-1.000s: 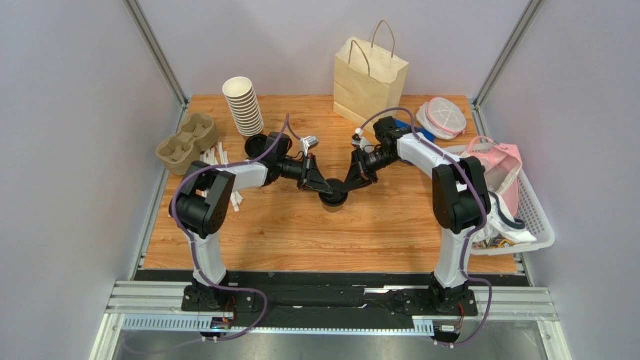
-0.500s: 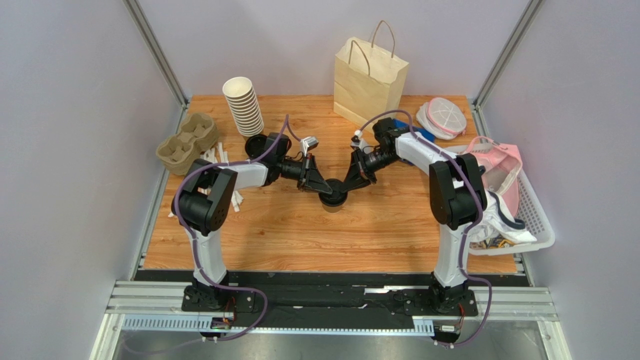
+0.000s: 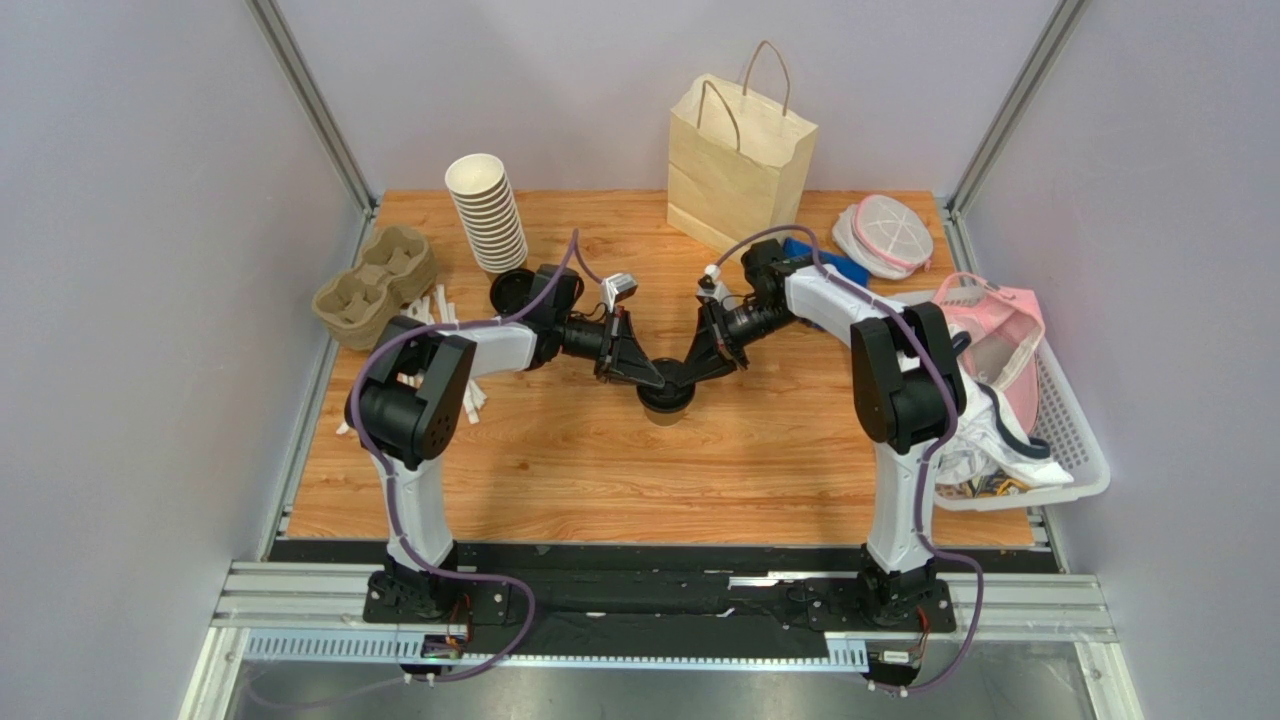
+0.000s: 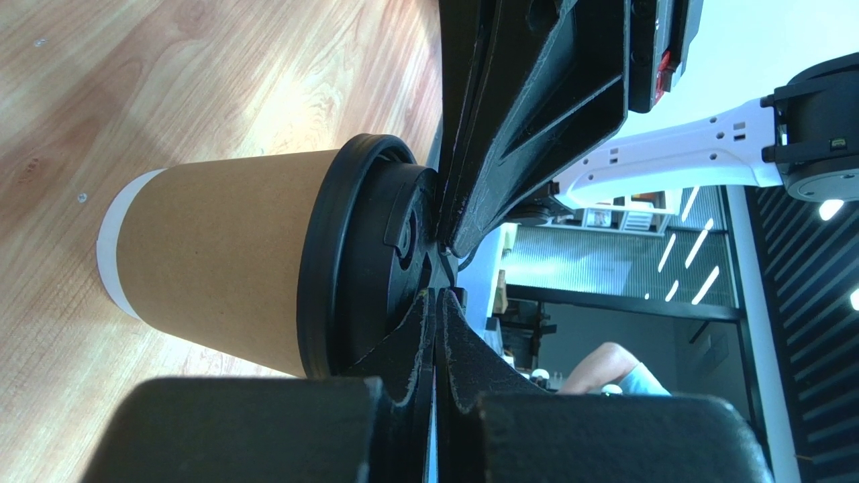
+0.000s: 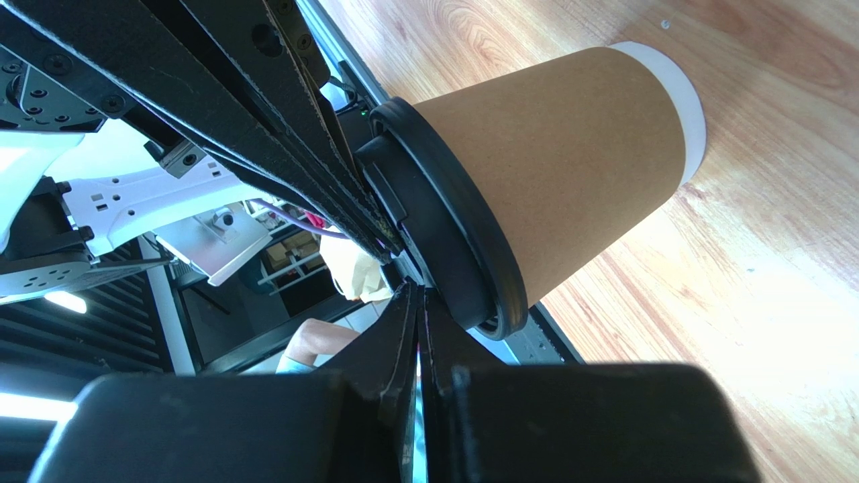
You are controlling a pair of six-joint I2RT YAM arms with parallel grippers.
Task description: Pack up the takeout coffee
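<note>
The takeout coffee (image 3: 666, 399), a brown paper cup with a black lid, stands upright in the middle of the wooden table. My left gripper (image 3: 646, 377) and right gripper (image 3: 687, 374) come in from either side, both shut and empty, with their tips on top of the lid. In the left wrist view the cup (image 4: 222, 272) and lid (image 4: 353, 262) sit just past my shut left gripper (image 4: 441, 297), and the right gripper's fingers (image 4: 504, 131) touch the lid from above. In the right wrist view my shut right gripper (image 5: 415, 297) meets the lid (image 5: 444, 231) of the cup (image 5: 565, 171).
A kraft paper bag (image 3: 741, 147) stands open at the back. A stack of lidless cups (image 3: 487, 212), loose black lids (image 3: 514, 288), a pulp cup carrier (image 3: 371, 285) and white sticks (image 3: 451, 323) lie at the left. A white basket (image 3: 1074, 428) sits at the right edge.
The right arm's elbow has shifted slightly to the left. Both shut grippers stay on the lid and the cup has not moved.
</note>
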